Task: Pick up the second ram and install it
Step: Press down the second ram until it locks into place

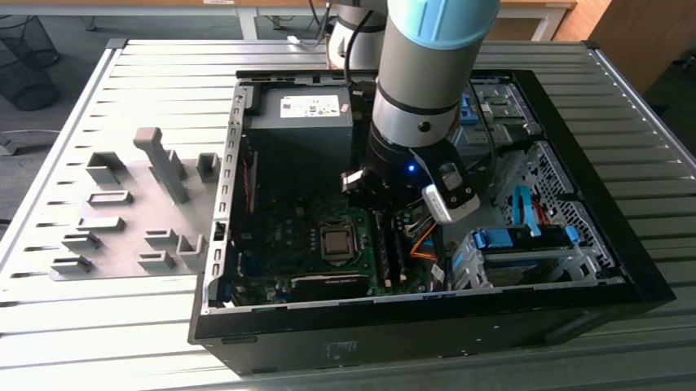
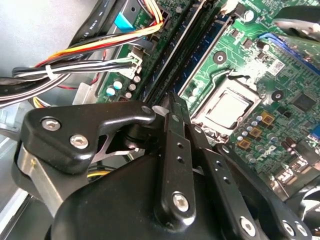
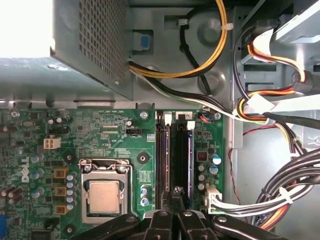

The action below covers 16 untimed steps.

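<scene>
STEP: seating, judged | GRIPPER [image 3: 175, 202]: fingers closed together, pressing second ram [image 3: 179, 155] into slot beside CPU socket [image 3: 104, 192] | NEXT: needs even downward pressure

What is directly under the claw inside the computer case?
The claw hangs over the memory slots, beside the processor socket on the motherboard. Its fingers cover the slots' near ends.
</scene>
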### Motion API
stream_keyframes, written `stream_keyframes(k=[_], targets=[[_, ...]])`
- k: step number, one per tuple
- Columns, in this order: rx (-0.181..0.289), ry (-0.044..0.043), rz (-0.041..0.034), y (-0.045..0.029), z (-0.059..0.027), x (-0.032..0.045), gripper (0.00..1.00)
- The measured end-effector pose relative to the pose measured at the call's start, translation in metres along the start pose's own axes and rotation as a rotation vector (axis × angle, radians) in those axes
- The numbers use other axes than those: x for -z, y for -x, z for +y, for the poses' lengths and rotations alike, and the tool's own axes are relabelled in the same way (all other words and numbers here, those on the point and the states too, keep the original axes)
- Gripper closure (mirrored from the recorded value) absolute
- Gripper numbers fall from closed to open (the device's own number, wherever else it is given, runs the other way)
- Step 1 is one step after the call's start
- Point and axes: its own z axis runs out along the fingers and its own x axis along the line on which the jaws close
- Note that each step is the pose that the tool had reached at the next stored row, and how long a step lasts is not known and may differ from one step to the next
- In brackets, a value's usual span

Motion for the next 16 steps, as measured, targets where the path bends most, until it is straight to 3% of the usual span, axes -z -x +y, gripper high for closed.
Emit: stream_keyframes(k=[10,13,16], targets=[[0.0,-0.0002,0.0005,0.0002,0.0,-0.0119,0.89],[0.0,0.0021,-0.0002,0.0003,0.0004,-0.0092,0.89],[0.0,-0.0001,0.0006,0.0,0.0,0.0013,0.89]])
